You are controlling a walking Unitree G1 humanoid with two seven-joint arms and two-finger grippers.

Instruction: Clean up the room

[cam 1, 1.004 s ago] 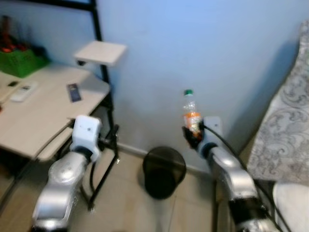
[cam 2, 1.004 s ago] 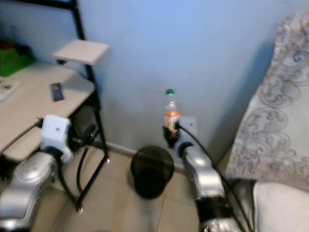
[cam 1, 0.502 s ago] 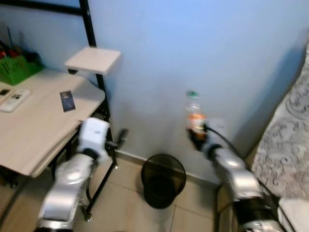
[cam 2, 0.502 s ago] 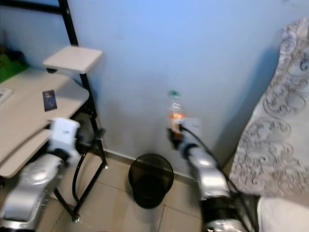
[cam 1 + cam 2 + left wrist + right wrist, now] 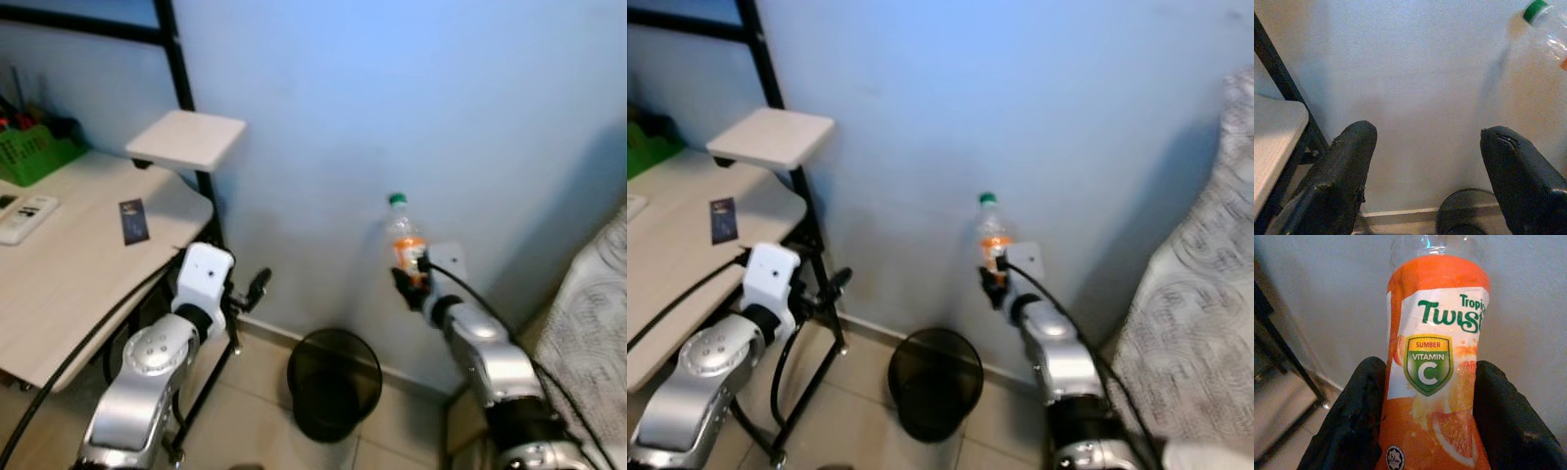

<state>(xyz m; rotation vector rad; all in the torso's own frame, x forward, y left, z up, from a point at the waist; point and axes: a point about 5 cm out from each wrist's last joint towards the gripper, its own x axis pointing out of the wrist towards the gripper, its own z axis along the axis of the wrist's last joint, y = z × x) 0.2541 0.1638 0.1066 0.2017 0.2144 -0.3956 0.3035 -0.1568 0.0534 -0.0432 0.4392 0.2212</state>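
A clear plastic bottle (image 5: pixel 403 238) with a green cap and an orange Tropicana Twister label (image 5: pixel 1436 372) stands upright in my right gripper (image 5: pixel 409 279), which is shut on its lower part. It hangs close to the blue wall, above and right of a black mesh waste bin (image 5: pixel 334 381) on the tiled floor. My left gripper (image 5: pixel 257 284) is open and holds nothing, raised beside the desk's black frame, left of the bin. In the left wrist view its two black fingers (image 5: pixel 1347 161) stand wide apart, with the bottle's cap (image 5: pixel 1536 10) and the bin's rim (image 5: pixel 1469 215) beyond them.
A light wooden desk (image 5: pixel 69 245) with a black metal frame (image 5: pixel 186 88) stands at the left, with a small raised shelf (image 5: pixel 188 137), a dark card (image 5: pixel 132 220), a white remote (image 5: pixel 24 217) and a green basket (image 5: pixel 34 155). A patterned grey bedcover (image 5: pixel 1195 323) is at the right.
The camera has moved, shifting the whole scene. My left gripper has stayed almost in place. The right gripper still holds the bottle upright, a little further right of the bin.
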